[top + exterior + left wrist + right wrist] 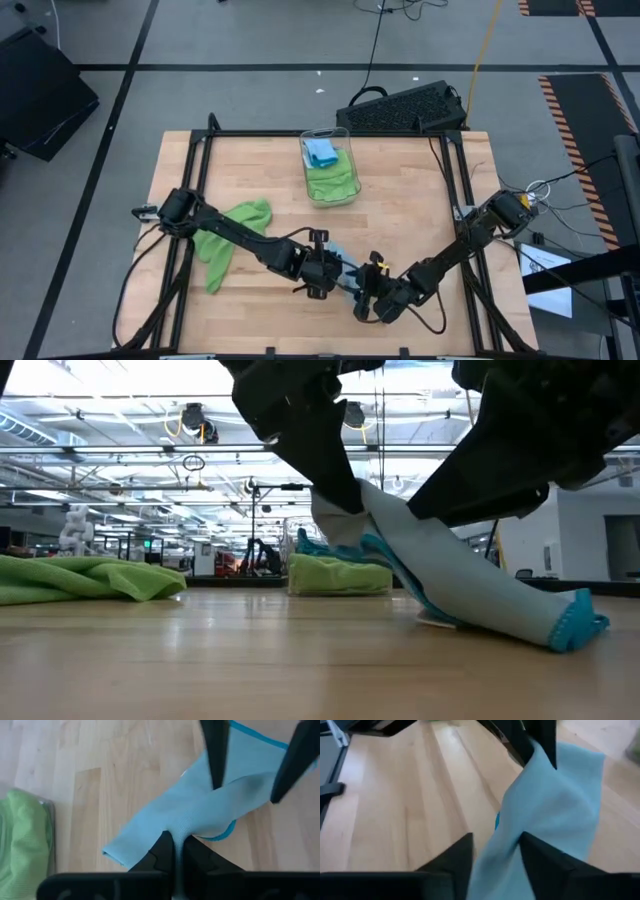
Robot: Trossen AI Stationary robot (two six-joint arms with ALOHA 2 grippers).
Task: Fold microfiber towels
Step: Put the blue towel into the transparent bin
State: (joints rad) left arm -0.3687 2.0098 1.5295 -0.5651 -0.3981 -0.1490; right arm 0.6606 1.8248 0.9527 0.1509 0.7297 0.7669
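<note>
Pale wooden table (250, 160) boards, framed in black rails, carry the work; beyond them lies grey floor with a keyboard-like unit at twelve o'clock.

Down at six o'clock near the front edge, a light blue towel (470, 585) hangs lifted at one end and trails to the wood at the other, its teal-stitched hem showing. It looks light, limp and thin; it drapes and creases freely, so it should fold wherever it is pulled, and will likely slide a little on the smooth wood. Corners or the stitched hem seem the surest places to pinch, as a mid-cloth grip only bunches it.

Left gripper (174, 842) is clenched on a bunched ridge of that blue cloth. Right gripper (496, 852), just beside it, has its fingers set on either side of the towel's hanging fold, opening about it.

At nine o'clock a crumpled lime green towel (232, 240) lies loose under the left arm. At twelve o'clock a clear plastic bin (330, 190) holds more green and blue cloths.
</note>
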